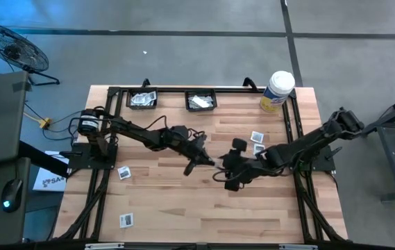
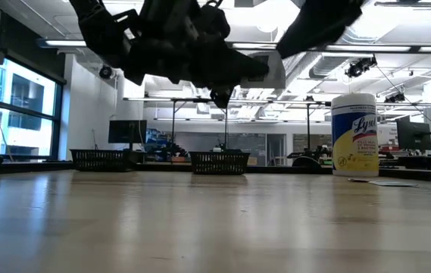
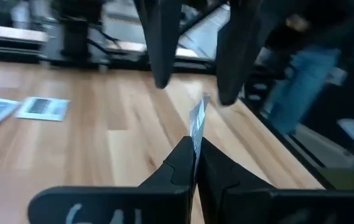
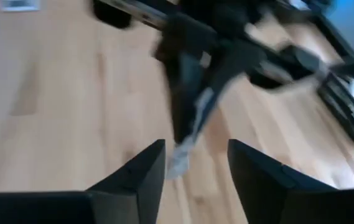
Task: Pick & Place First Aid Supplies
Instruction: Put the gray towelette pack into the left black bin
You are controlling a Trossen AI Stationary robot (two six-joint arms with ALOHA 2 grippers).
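My left gripper (image 1: 204, 164) hovers over the table's middle, shut on a small white packet (image 3: 196, 121). My right gripper (image 4: 195, 158) faces it from the table's right side, open, its two fingers standing on either side of the packet's free end without touching it. In the low view both grippers (image 2: 219, 83) hang well above the tabletop. Other white square packets lie flat on the wood: two near the right arm (image 1: 257, 137) (image 1: 258, 148), one at the left (image 1: 123, 172) and one near the front edge (image 1: 127, 220). My left gripper pinches the packet's one edge (image 3: 195, 142) between its two fingertips (image 3: 180, 155). The rest of the packet sticks out beyond the tips toward the right gripper. The packet is lifted clear of the table; in the right wrist view its free end (image 4: 180, 163) droops toward the wood.
Two black mesh baskets (image 1: 142, 99) (image 1: 200, 101) stand at the far edge, each with packets inside. A white tub with a yellow label (image 1: 277, 92) stands at the far right corner. Bare wood stretches across the near half of the table (image 1: 204, 215).
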